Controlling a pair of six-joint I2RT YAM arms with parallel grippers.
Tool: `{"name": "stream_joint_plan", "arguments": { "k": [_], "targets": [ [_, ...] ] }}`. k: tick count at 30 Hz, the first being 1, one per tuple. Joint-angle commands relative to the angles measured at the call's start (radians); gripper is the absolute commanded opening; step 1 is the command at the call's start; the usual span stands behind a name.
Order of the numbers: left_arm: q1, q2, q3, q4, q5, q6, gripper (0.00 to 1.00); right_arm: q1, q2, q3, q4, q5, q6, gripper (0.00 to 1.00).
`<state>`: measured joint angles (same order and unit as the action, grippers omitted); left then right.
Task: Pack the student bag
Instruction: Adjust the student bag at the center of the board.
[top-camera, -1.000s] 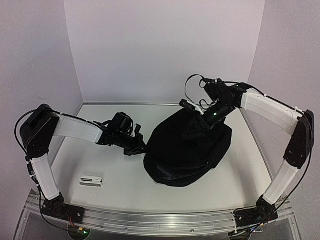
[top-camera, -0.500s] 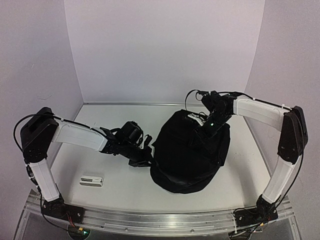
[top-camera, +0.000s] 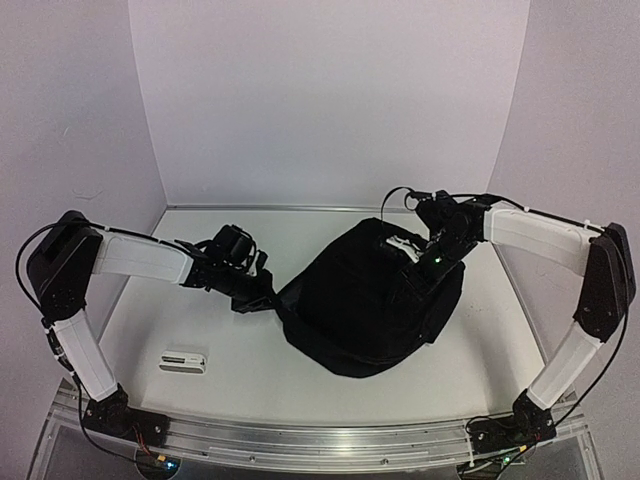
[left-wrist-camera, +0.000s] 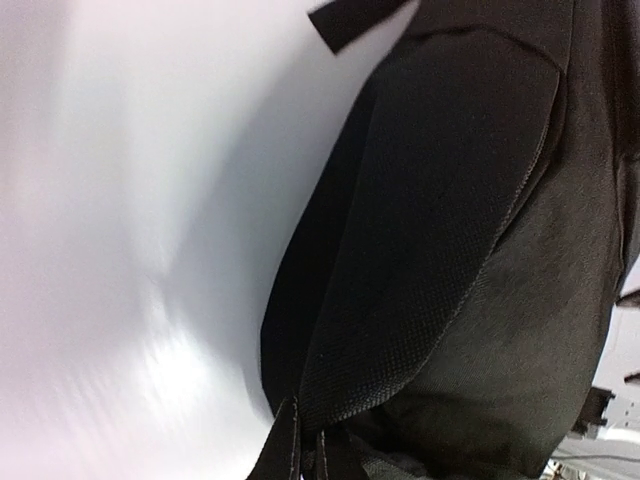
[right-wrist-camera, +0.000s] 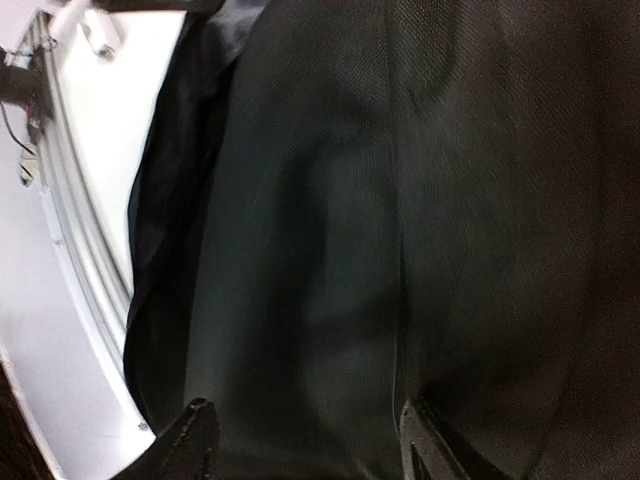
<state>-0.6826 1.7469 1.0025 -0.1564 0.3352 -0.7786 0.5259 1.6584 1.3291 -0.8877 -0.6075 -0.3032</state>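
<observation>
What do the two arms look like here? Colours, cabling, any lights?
Both match: left arm and right arm have white boxy link covers between black joint housings, black wrists, black jaws. Thin black cable loops over the right wrist; another by the left shoulder. Green light on the right wrist.

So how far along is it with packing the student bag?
Done: nothing visibly packed; the small white item lies on the table, outside the student bag. In hand: left gripper shut on the bag's left edge, apparently gripping it; right gripper open over its far side. Left: opening it and loading.
</observation>
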Motion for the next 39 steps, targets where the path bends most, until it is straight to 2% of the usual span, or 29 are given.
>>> {"name": "stream_joint_plan", "arguments": {
  "k": [1, 7, 9, 14, 17, 23, 30, 39],
  "targets": [
    [0.131, 0.063, 0.100, -0.063, -0.039, 0.092, 0.00, -0.071, -0.071, 0.058, -0.042, -0.052, 0.040, 0.65],
    [0.326, 0.116, 0.205, -0.085, -0.018, 0.158, 0.02, -0.083, -0.120, 0.049, -0.043, -0.019, 0.000, 0.67],
    [0.339, 0.075, 0.222, -0.097, -0.024, 0.196, 0.14, -0.083, -0.133, 0.032, -0.043, -0.006, -0.011, 0.66],
    [0.307, -0.137, 0.172, -0.091, 0.008, 0.275, 0.54, -0.083, -0.154, 0.002, -0.040, -0.009, -0.023, 0.66],
    [0.223, -0.259, 0.145, -0.119, -0.008, 0.319, 0.64, -0.083, -0.142, -0.008, -0.035, -0.032, -0.010, 0.65],
    [0.033, -0.278, 0.123, -0.168, 0.089, 0.362, 0.65, -0.083, -0.087, -0.031, 0.030, -0.055, 0.067, 0.63],
    [-0.129, -0.177, 0.164, -0.145, 0.122, 0.329, 0.59, -0.083, -0.002, -0.021, 0.081, -0.064, 0.124, 0.65],
    [-0.231, -0.020, 0.290, -0.213, 0.067, 0.369, 0.52, -0.083, 0.066, -0.004, 0.084, 0.024, 0.139, 0.63]
  ]
}}
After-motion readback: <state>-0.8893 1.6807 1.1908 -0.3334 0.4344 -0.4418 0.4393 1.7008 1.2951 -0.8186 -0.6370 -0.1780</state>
